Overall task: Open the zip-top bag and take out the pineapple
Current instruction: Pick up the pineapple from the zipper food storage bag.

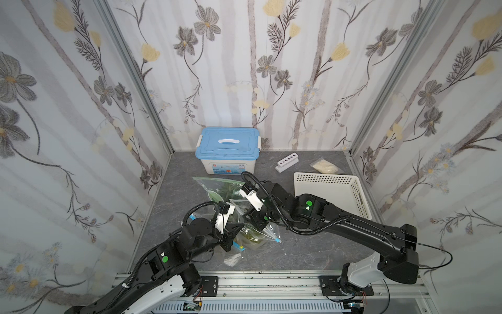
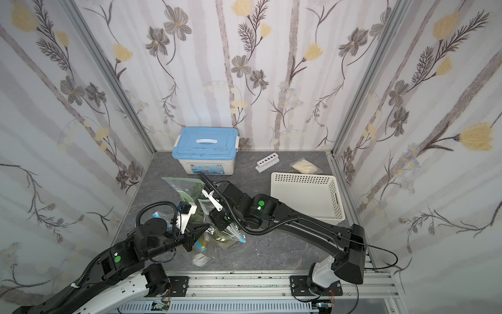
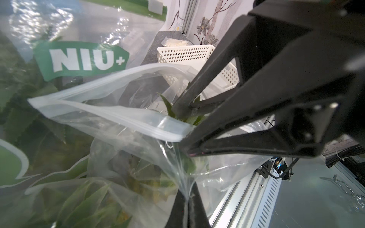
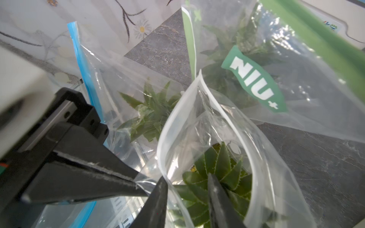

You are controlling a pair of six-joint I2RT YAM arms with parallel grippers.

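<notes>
left pincer [image 4: 141, 188] on zip-top bag [image 4: 215, 122]

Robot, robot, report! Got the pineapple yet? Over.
Left end effector shut on bag. Right end effector open at bag mouth. Pineapple inside, not out. NIU+ bag close by.

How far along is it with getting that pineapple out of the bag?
Done: the zip-top bag gapes open at its mouth. In hand: the left gripper pinches the bag's edge, jaws shut, while the right gripper reaches into the mouth, jaws parted either side of the bag's rim. Left: closing on the crown and lifting the fruit out; it sits inside the bag.
</notes>
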